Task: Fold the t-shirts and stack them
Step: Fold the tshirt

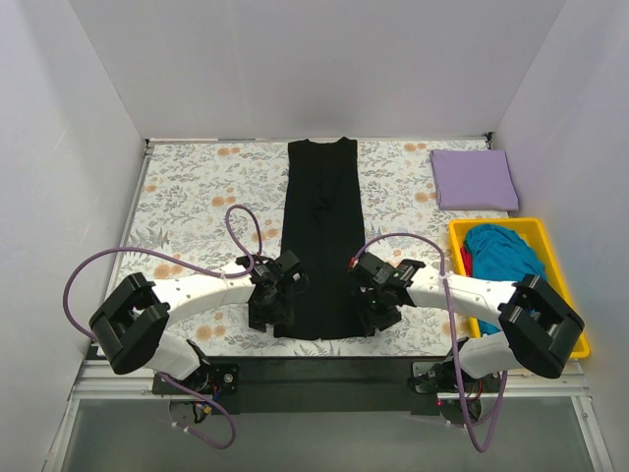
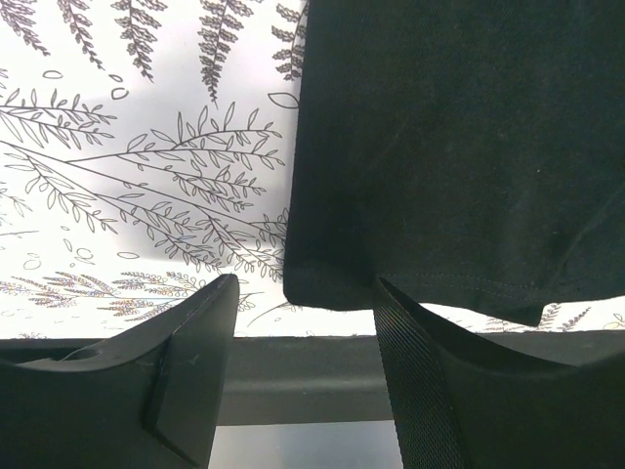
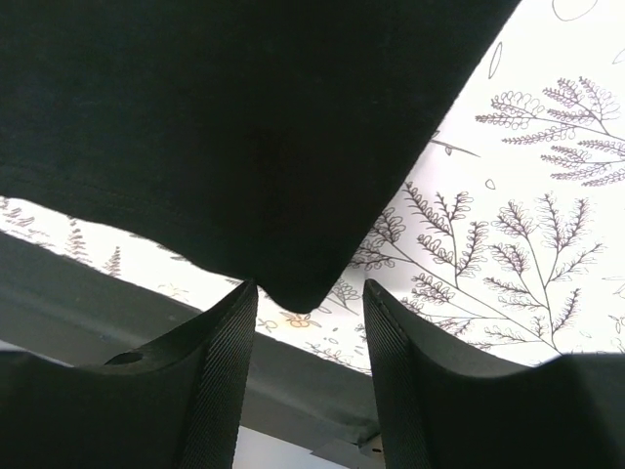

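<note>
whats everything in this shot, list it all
black t-shirt: 1, black, folded into a long strip, centre
lavender t-shirt: 1, purple, folded, far right
teal t-shirt: 1, teal, bunched in the tray
red cloth: 1 bit showing, red, beside the teal one
tray: 1, yellow, right edge
floral cloth: 1, grey-orange print, covering the table
left gripper: 1, black, open, shirt's near left corner
right gripper: 1, black, open, near right corner

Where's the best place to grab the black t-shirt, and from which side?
Probably grip the black t-shirt at its two near hem corners, coming from the near edge. It lies flat as a long narrow strip running away from that edge, and the left gripper and right gripper stand open at those corners.
</note>
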